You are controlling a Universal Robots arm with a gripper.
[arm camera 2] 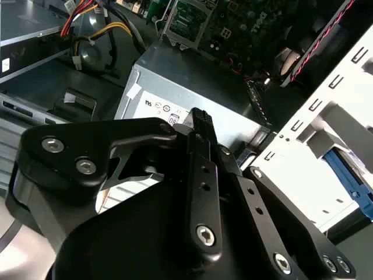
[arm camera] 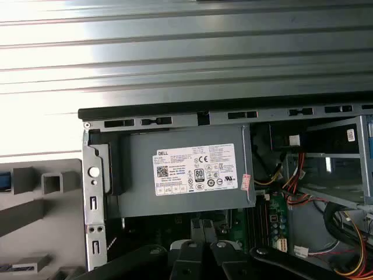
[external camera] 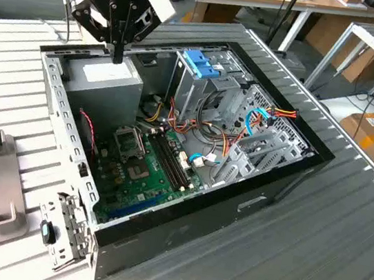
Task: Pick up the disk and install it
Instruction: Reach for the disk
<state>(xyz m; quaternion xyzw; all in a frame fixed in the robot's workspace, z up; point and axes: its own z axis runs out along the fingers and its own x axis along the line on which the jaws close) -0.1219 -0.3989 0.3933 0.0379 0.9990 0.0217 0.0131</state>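
Hovering above the grey power-supply box, the gripper has its jaws pressed together on nothing, while the disk, judged by its blue frame edge, lies beyond the case wall, toward the exterior view's left.

Your gripper is black. Right beneath its jaws sits a grey power-supply box with a white sticker, black-printed. Farther from the jaws you see a green motherboard, a blue cage top, red, yellow and orange cables, a silver ribbed table.
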